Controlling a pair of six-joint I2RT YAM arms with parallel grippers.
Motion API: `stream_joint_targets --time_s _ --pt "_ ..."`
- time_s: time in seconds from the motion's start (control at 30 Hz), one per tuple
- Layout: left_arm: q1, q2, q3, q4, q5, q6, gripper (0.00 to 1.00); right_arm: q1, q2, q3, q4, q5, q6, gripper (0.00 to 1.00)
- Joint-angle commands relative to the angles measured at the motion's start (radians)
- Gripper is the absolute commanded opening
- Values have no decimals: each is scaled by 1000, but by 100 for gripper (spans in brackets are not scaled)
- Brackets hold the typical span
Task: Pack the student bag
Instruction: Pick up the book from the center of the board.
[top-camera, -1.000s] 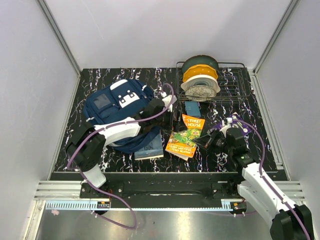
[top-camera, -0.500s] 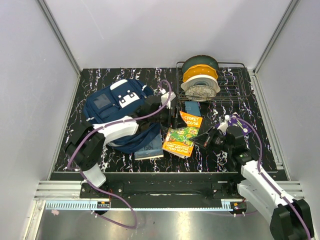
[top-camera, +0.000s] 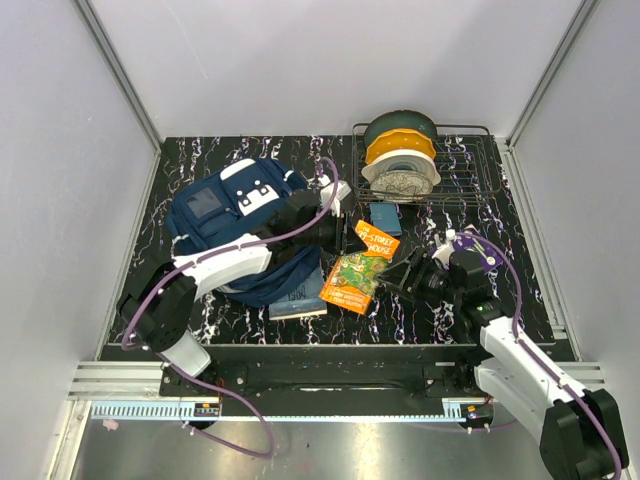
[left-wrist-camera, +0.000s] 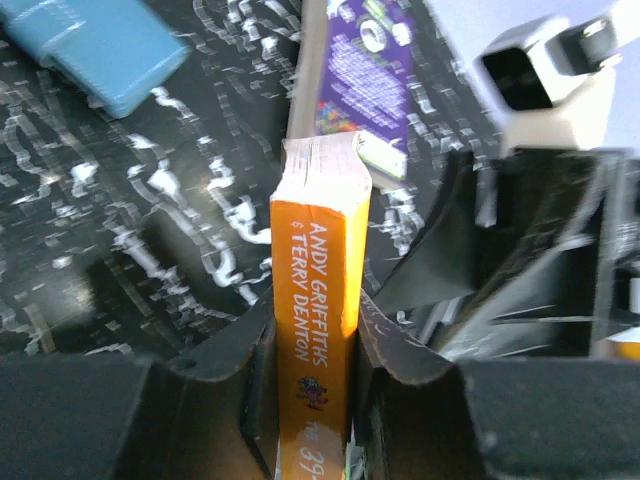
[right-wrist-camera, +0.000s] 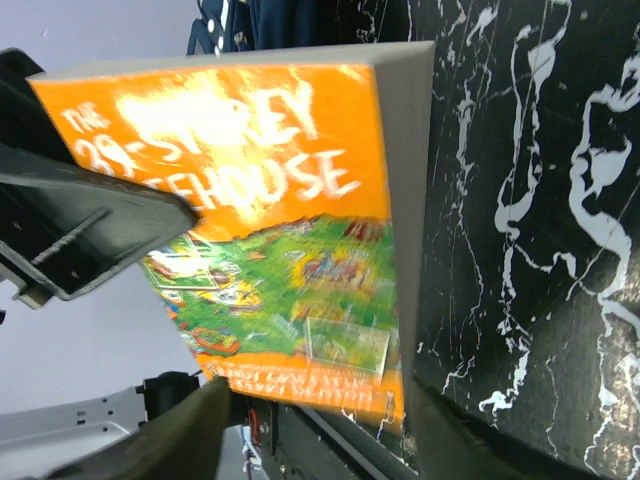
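Note:
The student bag, navy with white trim, lies at the left of the table. An orange paperback sits tilted just right of it. My left gripper is shut on the book's far end, and in the left wrist view the orange spine is pinched between the two fingers of the left gripper. My right gripper is open beside the book's right edge. In the right wrist view the cover fills the space ahead of the right gripper, with both fingers apart from it.
A dark blue book pokes out from under the bag's near side. A small blue box lies behind the paperback. A wire rack holding plates and bowls stands at the back right.
My right gripper has opened and let go of the paperback. My left gripper has closed on its spine. The book has shifted slightly left and tipped.

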Motion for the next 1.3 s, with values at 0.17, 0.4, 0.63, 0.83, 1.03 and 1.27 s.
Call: stream_joint_targets --time_s 0.17,0.4,0.63,0.83,1.03,1.27 --pt "90 -183 68 -163 -271 -3 0 5 -60 115 -56 102 17 89" --pt "121 -260 83 -88 -302 -112 0 14 -35 23 186 -22 225 89" --pt "123 -277 43 44 -344 -202 0 126 99 87 324 38 296 89" --pt "121 -289 3 157 -345 -251 0 251 261 83 557 131 397 89" --pt "121 -300 -38 243 -319 -288 0 269 402 116 720 156 430 92" --pt "121 -331 -72 276 -307 -311 0 268 502 158 842 188 413 92"
